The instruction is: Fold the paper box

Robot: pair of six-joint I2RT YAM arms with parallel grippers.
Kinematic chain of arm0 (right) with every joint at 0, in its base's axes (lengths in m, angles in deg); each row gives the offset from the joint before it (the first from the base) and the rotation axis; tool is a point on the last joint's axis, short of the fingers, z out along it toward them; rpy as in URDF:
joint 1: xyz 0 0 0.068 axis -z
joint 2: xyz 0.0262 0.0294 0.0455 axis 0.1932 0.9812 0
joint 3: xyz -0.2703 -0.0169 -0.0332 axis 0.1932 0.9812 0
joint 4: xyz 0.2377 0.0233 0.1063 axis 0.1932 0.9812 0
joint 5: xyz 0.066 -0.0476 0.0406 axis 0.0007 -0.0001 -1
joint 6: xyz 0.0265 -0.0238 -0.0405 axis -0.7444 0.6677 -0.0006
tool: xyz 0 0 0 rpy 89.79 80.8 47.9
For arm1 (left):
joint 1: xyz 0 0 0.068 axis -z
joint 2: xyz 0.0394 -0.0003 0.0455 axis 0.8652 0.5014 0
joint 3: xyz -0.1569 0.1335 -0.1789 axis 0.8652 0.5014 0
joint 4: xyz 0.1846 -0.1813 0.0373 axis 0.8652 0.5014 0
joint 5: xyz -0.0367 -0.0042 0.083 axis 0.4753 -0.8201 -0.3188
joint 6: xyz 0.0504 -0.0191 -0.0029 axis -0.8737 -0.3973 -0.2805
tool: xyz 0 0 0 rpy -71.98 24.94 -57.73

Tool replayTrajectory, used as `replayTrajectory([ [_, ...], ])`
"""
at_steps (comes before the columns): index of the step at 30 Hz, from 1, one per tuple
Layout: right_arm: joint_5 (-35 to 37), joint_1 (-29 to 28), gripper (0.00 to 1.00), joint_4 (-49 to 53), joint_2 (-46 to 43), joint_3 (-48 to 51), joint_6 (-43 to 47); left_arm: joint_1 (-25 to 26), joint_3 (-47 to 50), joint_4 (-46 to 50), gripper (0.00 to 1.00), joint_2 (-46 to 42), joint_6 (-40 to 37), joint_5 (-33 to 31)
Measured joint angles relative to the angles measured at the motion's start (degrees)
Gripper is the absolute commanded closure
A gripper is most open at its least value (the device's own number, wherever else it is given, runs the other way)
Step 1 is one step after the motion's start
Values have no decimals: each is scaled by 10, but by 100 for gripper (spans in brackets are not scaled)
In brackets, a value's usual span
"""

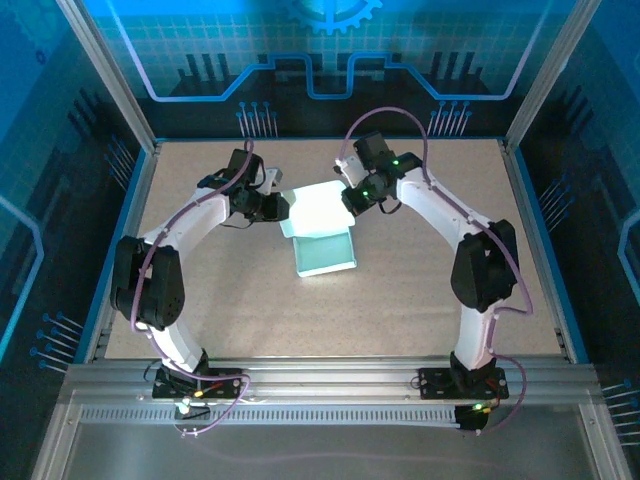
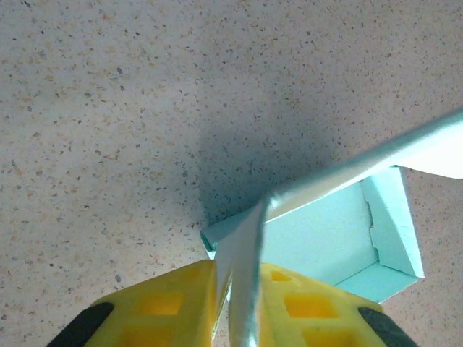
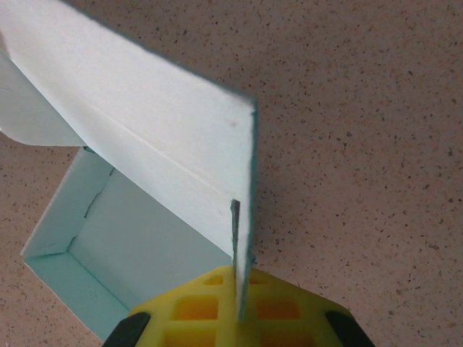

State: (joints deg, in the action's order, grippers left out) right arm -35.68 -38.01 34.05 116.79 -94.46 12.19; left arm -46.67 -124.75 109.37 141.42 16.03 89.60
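Left tool (image 2: 236,278) part open around one end and right tool (image 3: 237,280) clenched on the opposite end of the paper box (image 1: 326,252) lid, raised between them.

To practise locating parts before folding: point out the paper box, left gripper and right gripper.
paper box (image 1: 325,255), top external view, floor of the tray.
left gripper (image 2: 235,280), left wrist view, between its fingertips.
right gripper (image 3: 237,285), right wrist view, between its fingertips.

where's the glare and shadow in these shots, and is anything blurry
Top external: the raised flap of the paper box is blown out almost white. Left wrist: the box throws a dark shadow on the table, and the card edge nearest the lens is soft. Right wrist: the flap is bright and washed out, while the speckled table is sharp.
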Motion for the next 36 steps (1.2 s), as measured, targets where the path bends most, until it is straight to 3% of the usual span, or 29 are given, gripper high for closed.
replayTrajectory([
  [2, 0, 0, 100, 5, 4, -3, 0, 0, 0, 0, 81, 2, -3, 2],
  [4, 0, 0, 100, 7, 5, -4, -2, 0, 0, 1, 70, 4, -4, 3],
  [6, 0, 1, 100, 9, 5, -7, -3, 0, 0, 2, 69, 6, -4, 5],
  [14, -2, 5, 100, 14, 6, -15, -6, 0, 0, 13, 82, 7, -5, 6],
  [19, -5, 7, 100, 15, 9, -15, -7, 1, 0, 16, 99, 7, -7, 9],
  [27, -5, 6, 100, 1, 7, -7, -15, 2, 5, 2, 100, 5, -5, 5],
  [36, 47, -18, 100, -122, -67, 136, -59, 37, 44, -66, 100, -40, 4, -73],
])
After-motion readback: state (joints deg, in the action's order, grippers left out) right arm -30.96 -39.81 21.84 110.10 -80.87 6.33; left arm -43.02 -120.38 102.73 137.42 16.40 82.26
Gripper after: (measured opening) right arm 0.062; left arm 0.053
